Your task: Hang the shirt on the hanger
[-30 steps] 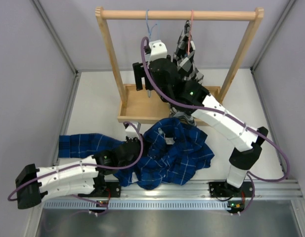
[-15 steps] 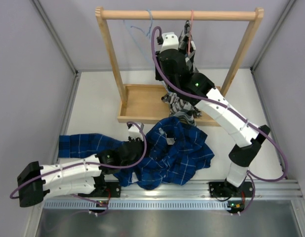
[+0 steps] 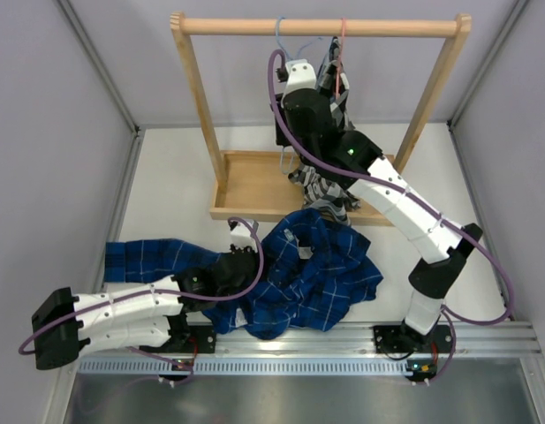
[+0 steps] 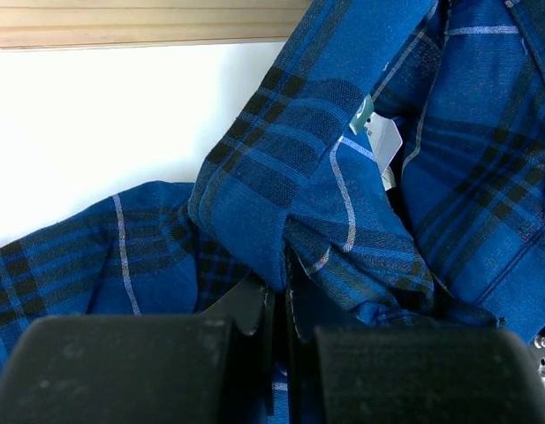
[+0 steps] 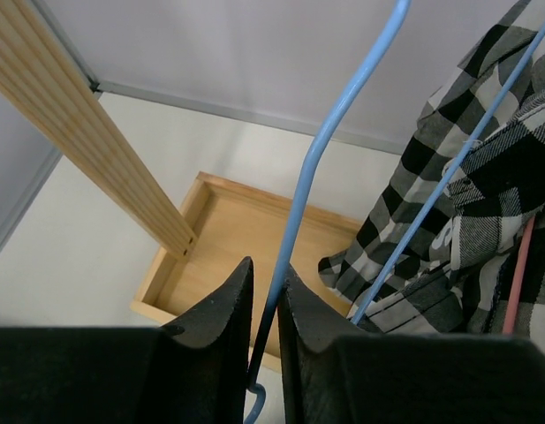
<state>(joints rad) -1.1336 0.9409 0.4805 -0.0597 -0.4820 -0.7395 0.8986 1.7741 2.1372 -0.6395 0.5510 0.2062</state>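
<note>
R gripper (image 5: 265, 296), bottom centre of its wrist view: jaws pinched tight on the wire of the blue hanger (image 5: 318, 150), which runs up betw. them to the top of frame. In the overhead view the hanger's hook is over the wooden rail (image 3: 387, 27), top centre. Just right of it: black-and-white shirt (image 5: 484, 150) on a pink hanger (image 5: 518, 265). Below, a wooden tray (image 5: 241, 238) at the rack's base.

L gripper (image 4: 279, 287), bottom centre of its view: jaws closed on a fold of the blue shirt (image 4: 343, 185). The shirt lies crumpled on the white table (image 3: 166, 194), lower centre of the overhead view, one sleeve out to the left.
</note>
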